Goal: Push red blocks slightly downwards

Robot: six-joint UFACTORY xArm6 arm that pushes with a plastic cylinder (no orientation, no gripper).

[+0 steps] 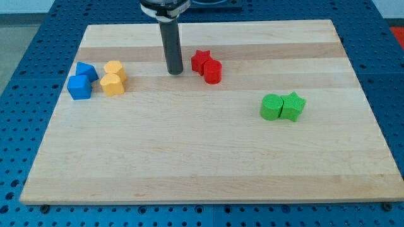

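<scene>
A red star block (201,60) and a red cylinder block (213,72) sit touching near the top middle of the wooden board (189,157). The cylinder is just below and right of the star. My tip (175,72) stands on the board just left of the red star, a short gap apart from it.
Two blue blocks (81,81) and two yellow blocks (114,78) sit at the view's left. A green cylinder (271,107) and a green star (293,105) sit touching at the right. The board lies on a blue perforated table (25,75).
</scene>
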